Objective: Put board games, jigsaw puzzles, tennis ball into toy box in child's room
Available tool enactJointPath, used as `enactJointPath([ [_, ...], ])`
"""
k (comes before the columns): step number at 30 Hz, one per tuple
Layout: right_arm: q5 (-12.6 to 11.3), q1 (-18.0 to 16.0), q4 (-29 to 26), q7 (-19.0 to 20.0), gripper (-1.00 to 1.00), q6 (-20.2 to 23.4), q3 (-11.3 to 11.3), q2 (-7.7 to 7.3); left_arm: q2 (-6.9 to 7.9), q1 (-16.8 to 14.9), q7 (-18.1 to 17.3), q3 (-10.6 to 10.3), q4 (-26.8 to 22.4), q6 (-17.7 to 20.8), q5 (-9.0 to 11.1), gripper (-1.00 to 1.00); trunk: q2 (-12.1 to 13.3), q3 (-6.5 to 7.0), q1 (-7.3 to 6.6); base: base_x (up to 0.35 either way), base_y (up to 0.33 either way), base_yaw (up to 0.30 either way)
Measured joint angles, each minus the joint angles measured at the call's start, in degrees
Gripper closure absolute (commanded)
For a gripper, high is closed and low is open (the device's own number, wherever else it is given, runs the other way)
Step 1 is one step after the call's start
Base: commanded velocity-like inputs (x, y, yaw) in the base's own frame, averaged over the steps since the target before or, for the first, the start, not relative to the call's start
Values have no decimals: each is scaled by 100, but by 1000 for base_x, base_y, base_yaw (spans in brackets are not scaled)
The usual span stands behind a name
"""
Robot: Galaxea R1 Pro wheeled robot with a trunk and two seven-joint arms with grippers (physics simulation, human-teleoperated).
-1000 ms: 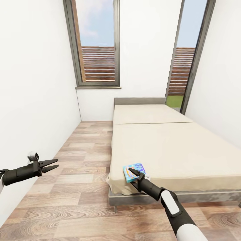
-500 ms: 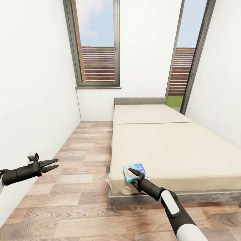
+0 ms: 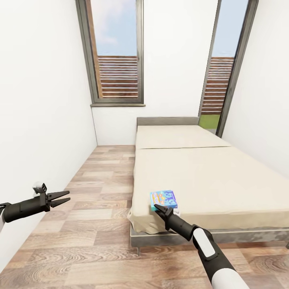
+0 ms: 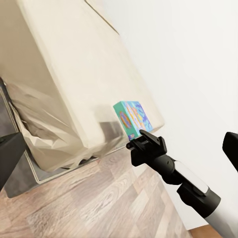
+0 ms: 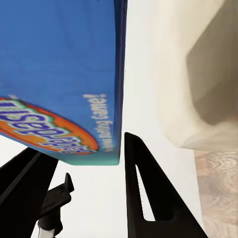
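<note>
One blue board game [image 3: 163, 198] is held over the beige bed [image 3: 208, 176], near its front left corner. My right gripper [image 3: 157, 208] holds the game by its near edge, between its fingers. In the right wrist view the game [image 5: 59, 74] is held in the right gripper [image 5: 82, 146], its lower edge at the fingertips. The left wrist view shows the same game [image 4: 131, 118] and right gripper [image 4: 141, 135] at the mattress corner. My left gripper [image 3: 69, 196] hangs open over the floor, holding nothing. The table, toy box, jigsaw puzzles and tennis ball are out of view.
A strip of wooden floor [image 3: 92, 192] runs between the left wall and the bed. Two tall windows [image 3: 118, 52] stand in the far wall behind the grey headboard [image 3: 167, 121]. A small white shape [image 3: 176, 210] shows beside the game.
The board game was tilted under the right fingertips; now it is held between them over the mattress. The right gripper has stayed in place and closed on the game. The left arm is unmoved.
</note>
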Motion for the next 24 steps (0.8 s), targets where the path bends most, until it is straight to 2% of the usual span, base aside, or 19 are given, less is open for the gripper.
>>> enactJointPath([
  [14,3,1,-1,-1,100,0,5,0,0,0,1,2,-1,25,-8,-100,18,310,-37,0,0,0],
  [19,34,-1,0,-8,100,-5,3,-2,7,0,1,13,-2,55,1,-100,19,310,-36,0,0,0],
  [24,26,-5,-22,-42,100,4,0,-1,23,0,-7,16,-5,180,9,-100,26,421,-50,0,0,0],
])
